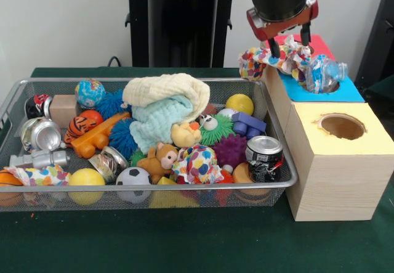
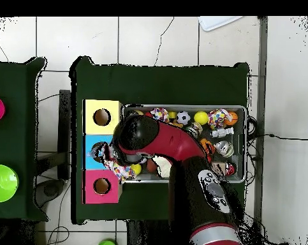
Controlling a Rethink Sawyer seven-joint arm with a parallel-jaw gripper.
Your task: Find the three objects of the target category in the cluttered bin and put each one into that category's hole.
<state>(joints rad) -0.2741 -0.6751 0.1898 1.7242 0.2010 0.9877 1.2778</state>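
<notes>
Front view, left to right: wire bin (image 1: pixel 280 162) on the green table (image 1: pixel 184 242), packed full. Left end has a crushed silver can (image 1: pixel 40 134), a globe ball (image 1: pixel 90 92), a tiger-striped ball (image 1: pixel 80 125), an orange toy (image 1: pixel 98 138), a yellow ball (image 1: pixel 86 178). Middle: cream and mint towels (image 1: pixel 165 110) piled on top, soccer ball (image 1: pixel 133 177), small brown teddy (image 1: pixel 161 159), spotted cloth (image 1: pixel 197 164). Right end: purple spiky ball (image 1: pixel 229 150), blue block (image 1: pixel 249 125), upright drink can (image 1: pixel 265 157) against the bin's right wall. Just right of the bin sit the boxes: yellow-topped box (image 1: pixel 369 138) with an open round hole (image 1: pixel 342 126), behind it the blue-topped box (image 1: pixel 351 91) with a plastic bottle (image 1: pixel 323 74) lying in its hole, then a pink one (image 1: pixel 320 45) at the back. Gripper (image 1: pixel 289 44) is above the blue box, fingers open over a multicoloured spotted cloth (image 1: pixel 258 62) that hangs over the box's left edge, its end out over the bin's back right corner. Overhead view agrees: cloth (image 2: pixel 116 167) at the blue box.
</notes>
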